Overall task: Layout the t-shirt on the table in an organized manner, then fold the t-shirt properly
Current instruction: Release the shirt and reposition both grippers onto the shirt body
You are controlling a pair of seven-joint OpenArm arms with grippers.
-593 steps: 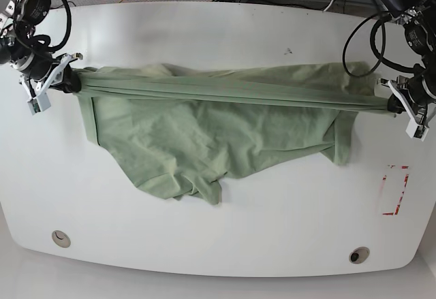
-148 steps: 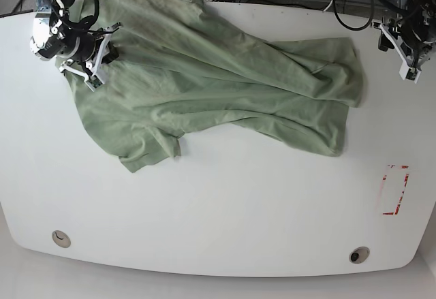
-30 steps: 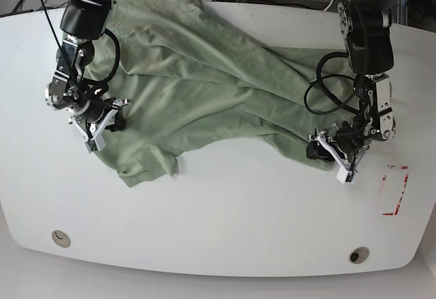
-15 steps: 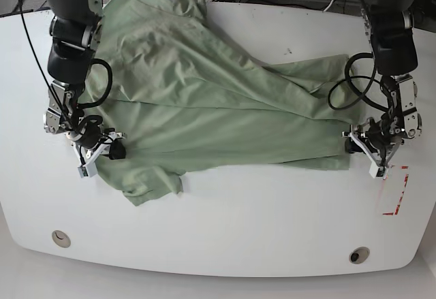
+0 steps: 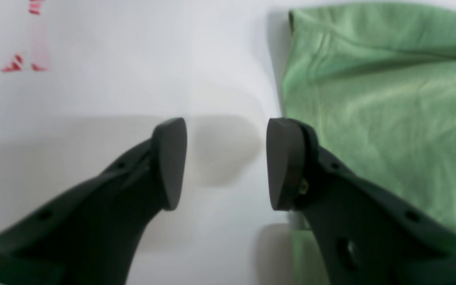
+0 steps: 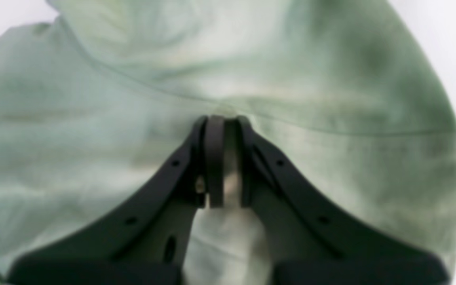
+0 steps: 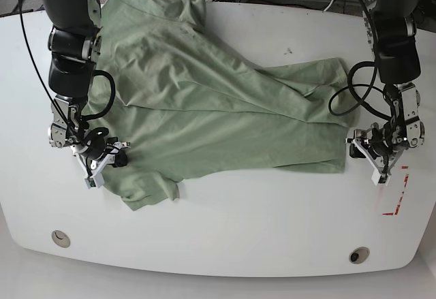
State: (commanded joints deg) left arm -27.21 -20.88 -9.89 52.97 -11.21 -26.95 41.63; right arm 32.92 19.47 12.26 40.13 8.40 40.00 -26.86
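The pale sage-green t-shirt (image 7: 204, 108) lies spread and wrinkled across the white table (image 7: 259, 231), from the back left to the right side. My left gripper (image 5: 226, 158) is open and empty just off the shirt's right edge (image 5: 370, 99), low over bare table. In the base view it (image 7: 364, 152) sits at the shirt's lower right corner. My right gripper (image 6: 224, 158) is shut on a fold of the t-shirt (image 6: 291, 79). In the base view it (image 7: 109, 161) is at the shirt's lower left, by a sleeve.
A red rectangular marking (image 7: 395, 193) lies right of my left gripper and also shows in the left wrist view (image 5: 22, 63). Two grommet holes (image 7: 60, 238) (image 7: 358, 255) sit near the front edge. The shirt's far end hangs over the table's back edge, where cables lie.
My left gripper has let go of the shirt's right corner and now stands open beside it. My right gripper moved slightly forward, still holding cloth. The shirt has settled flatter.
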